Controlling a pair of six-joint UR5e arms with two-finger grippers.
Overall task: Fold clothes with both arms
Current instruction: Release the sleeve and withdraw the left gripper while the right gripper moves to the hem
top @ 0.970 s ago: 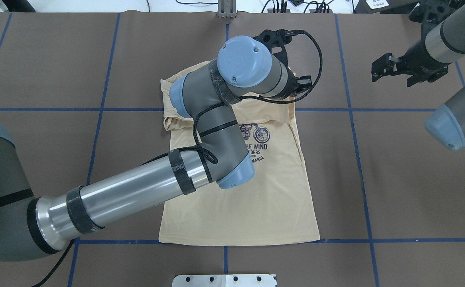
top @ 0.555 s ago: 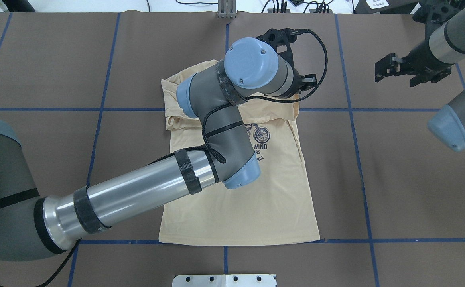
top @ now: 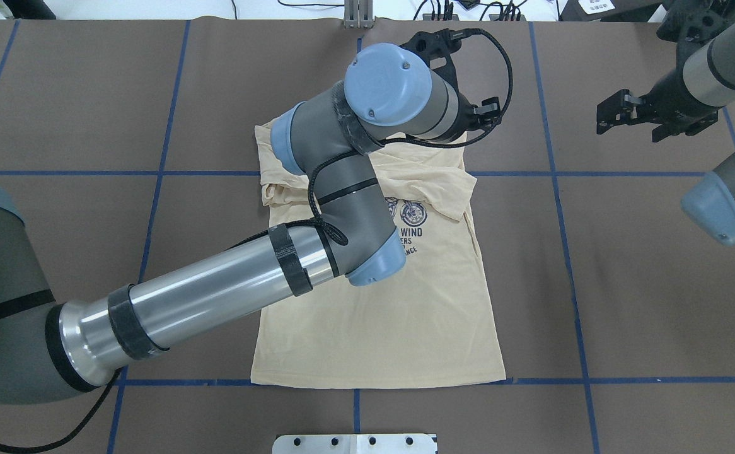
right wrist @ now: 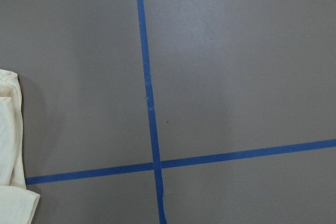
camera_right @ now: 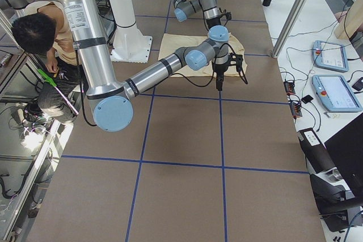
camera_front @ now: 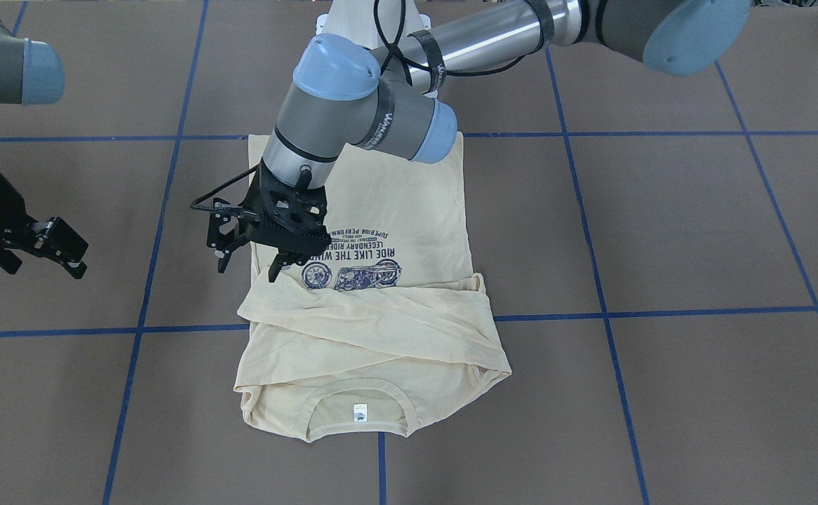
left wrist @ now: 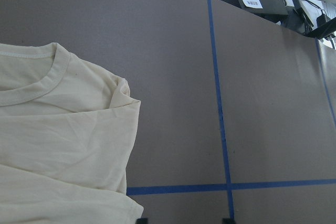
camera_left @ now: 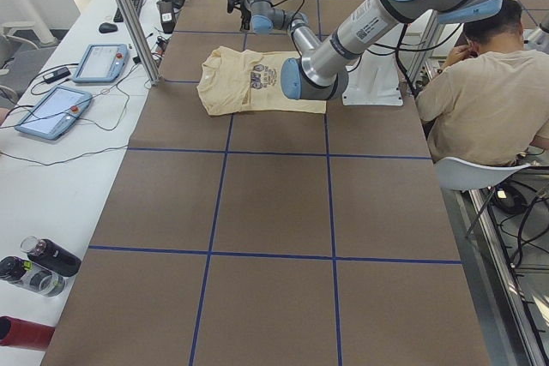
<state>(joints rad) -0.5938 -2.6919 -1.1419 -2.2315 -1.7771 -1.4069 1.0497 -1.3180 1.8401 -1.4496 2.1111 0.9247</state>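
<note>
A wide brown table (top: 657,284) crossed by blue tape lines is seen in every view. The grey and silver tube-shaped left arm (top: 216,296) with light-blue caps is stretched from the lower left of the overhead view up to the middle, over the clothes. The matching grey and silver right arm (top: 717,69) is seen in the upper right corner of that view, well apart from the cloth. The pale cream-yellow long-sleeved thin knit shirt (top: 393,328) is laid flat in the middle of the table, with its collar end at the top of the overhead view. Its sleeves are folded across the chest. The black two-finger left claw (camera_front: 247,268) is held over the shirt's left edge in the front-facing view; its fingers are spread wide and nothing is gripped. The black two-finger right claw (camera_front: 79,258) is at the far left of that view, over bare table, with its fingers spread too and nothing in them. The navy motorcycle print (camera_front: 353,272) is seen near the middle of the shirt. A small white neck label (camera_front: 360,413) is seen inside the collar, low in the front-facing view.
</note>
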